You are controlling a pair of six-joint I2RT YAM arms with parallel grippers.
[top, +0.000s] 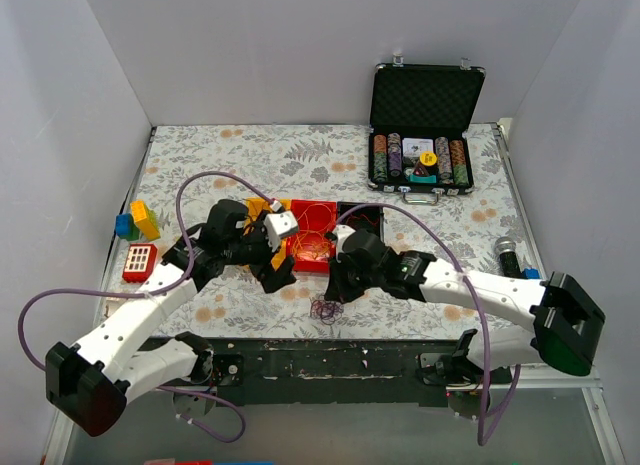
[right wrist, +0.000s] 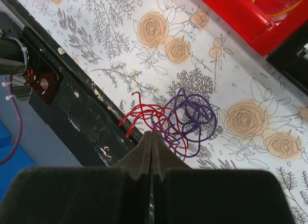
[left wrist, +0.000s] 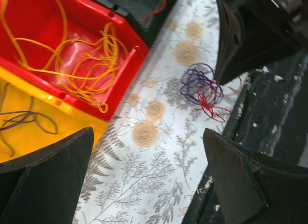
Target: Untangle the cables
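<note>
Right gripper (right wrist: 151,135) has its two dark fingers pressed flat together, tips well above the tangle (right wrist: 185,120) of red and purple wires. Strands lie on the cloth below the tips, but whether one is caught between them cannot be told. The tangle lies on the floral cloth (top: 250,150) just beside the scuffed dark front edge (right wrist: 91,108) of the table, so there is little room on the near side. On the far side, a strip of cloth separates it from the trays.

The left gripper (left wrist: 148,137) hangs spread wide and holds nothing, above the cloth at the near corner of the red tray (left wrist: 127,65). Loose yellow strands (left wrist: 77,60) lie looped in that tray, and a purple strand (left wrist: 24,119) lies in the yellow tray (left wrist: 43,142) touching its side. A black tray (top: 360,220) sits on the red one's right.

Both arms reach inward from the outer corners and bend towards the middle, their wrists close together over the trays' front edge. Behind the trays, open cloth stretches back to the chip case (top: 425,125) at the far right. Toy blocks (top: 140,220) sit by the left wall.
</note>
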